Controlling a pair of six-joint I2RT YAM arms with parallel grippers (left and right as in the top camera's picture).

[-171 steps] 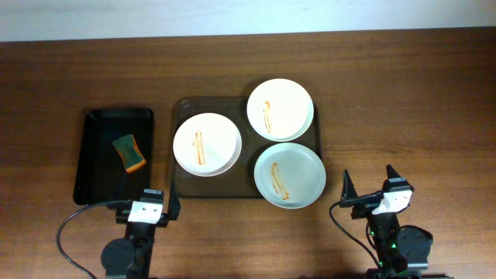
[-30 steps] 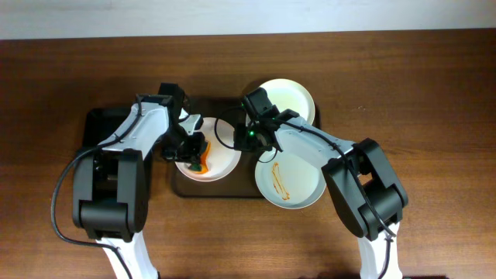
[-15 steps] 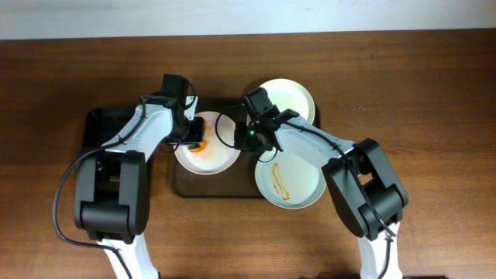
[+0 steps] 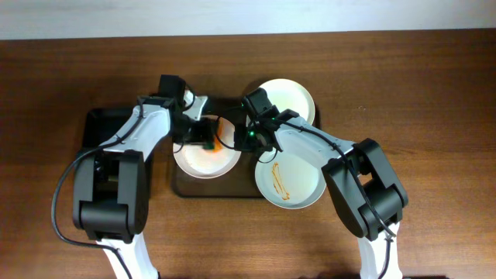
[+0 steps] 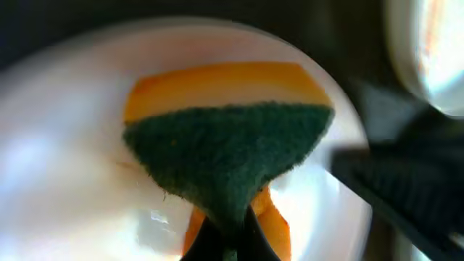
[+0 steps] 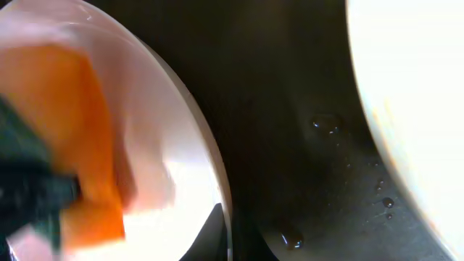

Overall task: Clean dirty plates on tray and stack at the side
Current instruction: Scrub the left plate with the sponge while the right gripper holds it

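Three plates sit on the brown tray (image 4: 180,189). The left plate (image 4: 203,161) carries a faint orange smear. My left gripper (image 4: 203,141) is shut on a green-and-orange sponge (image 5: 228,148) and presses it onto this plate (image 5: 65,159), green side up. My right gripper (image 4: 235,139) is shut on the same plate's right rim (image 6: 220,190), one finger on each side of it. The sponge (image 6: 83,152) shows at the left of the right wrist view. The back plate (image 4: 288,102) is partly hidden by the right arm. The front right plate (image 4: 298,177) has a brown streak.
A smaller black tray (image 4: 105,151) lies left of the brown tray, under the left arm. Water drops (image 6: 326,123) dot the tray floor between the plates. Both arms cross over the tray's middle. Bare wooden table surrounds the trays.
The left gripper slid the sponge from the plate's lower part up towards its far side, then a little right. The streak is now a smear. The right arm moved in to grip the plate's rim, then held still.
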